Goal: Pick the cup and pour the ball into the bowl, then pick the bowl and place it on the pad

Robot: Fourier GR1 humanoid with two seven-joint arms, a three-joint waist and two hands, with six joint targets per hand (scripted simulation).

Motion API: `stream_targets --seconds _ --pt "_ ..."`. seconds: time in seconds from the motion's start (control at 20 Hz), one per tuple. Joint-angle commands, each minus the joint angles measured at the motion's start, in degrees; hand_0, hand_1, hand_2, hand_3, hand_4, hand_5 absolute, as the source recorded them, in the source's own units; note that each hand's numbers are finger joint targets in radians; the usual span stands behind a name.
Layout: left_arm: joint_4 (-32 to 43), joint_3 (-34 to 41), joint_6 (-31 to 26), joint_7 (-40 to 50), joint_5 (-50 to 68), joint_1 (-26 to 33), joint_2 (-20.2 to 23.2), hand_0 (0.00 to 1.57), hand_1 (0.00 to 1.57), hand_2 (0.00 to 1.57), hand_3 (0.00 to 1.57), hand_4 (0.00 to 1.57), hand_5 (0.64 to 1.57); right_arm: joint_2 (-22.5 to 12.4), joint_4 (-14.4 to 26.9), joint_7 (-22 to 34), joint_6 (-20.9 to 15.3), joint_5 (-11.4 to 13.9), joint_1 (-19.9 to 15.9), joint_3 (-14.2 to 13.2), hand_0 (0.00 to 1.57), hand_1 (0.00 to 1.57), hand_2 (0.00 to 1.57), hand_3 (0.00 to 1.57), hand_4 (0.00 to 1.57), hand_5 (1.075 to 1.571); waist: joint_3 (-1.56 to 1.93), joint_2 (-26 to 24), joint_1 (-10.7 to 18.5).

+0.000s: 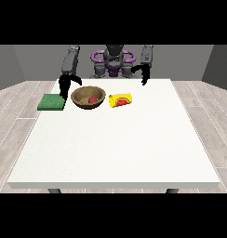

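Fingers of both hands can't be judged; ball (92,99) sits in bowl (83,93), cup (121,100) lies labelled.

Both hands hang apart, one at the view's left (64,86), one at its right (144,76).

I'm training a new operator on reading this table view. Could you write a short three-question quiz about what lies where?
1. True or false: the yellow cup stands upright.
2. Which item lies nearest the hand at the view's left? A) white table edge B) green pad C) yellow cup
3. Fill in: the red ball lies inside the wooden ____.

Key: 1 false, the cup lies on its side; 2 B; 3 bowl. The hand at the view's right holds nothing.
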Motion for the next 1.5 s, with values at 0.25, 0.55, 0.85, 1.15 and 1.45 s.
stream_targets --seconds 0.25,0.55,0.85,1.15,1.45 --pt "-8.31 0.92 -3.04 4.48 -0.31 1.25 1.26 0.00 0.00 0.00 0.00 0.95 1.429 -1.20 17.35 -12.83 4.29 0.27 -2.00 -1.49 0.00 0.00 0.00 0.00 0.37 1.571 0.07 0.88 0.96" --pt "-9.61 0.83 -4.07 3.39 -1.81 4.66 1.30 0.00 0.00 0.00 0.00 0.96 1.428 0.69 23.63 -16.40 2.34 2.12 -2.83 0.30 0.00 0.00 0.00 0.00 0.35 1.571 0.04 -0.89 -0.56" --pt "-14.02 -0.87 -4.83 6.25 -2.68 3.92 1.28 0.00 0.00 0.00 0.00 0.96 1.425 -0.46 25.88 -18.81 2.82 0.43 -4.74 -2.24 0.00 0.00 0.00 0.00 0.40 1.570 0.08 2.93 2.35" --pt "-14.17 0.45 -2.84 4.87 -3.62 1.19 0.44 0.00 0.00 0.00 0.00 0.94 1.424 3.86 28.05 -14.47 0.59 -4.32 -5.22 -5.38 0.97 0.97 0.57 0.00 0.65 1.521 0.10 6.42 1.72" --pt "-16.26 0.75 -5.74 6.56 -1.98 2.85 2.44 0.00 0.00 0.00 0.00 0.98 1.393 0.16 26.24 -11.48 -2.33 -5.13 -2.16 -6.88 1.57 1.57 1.57 1.57 0.97 1.490 0.01 4.38 3.00"
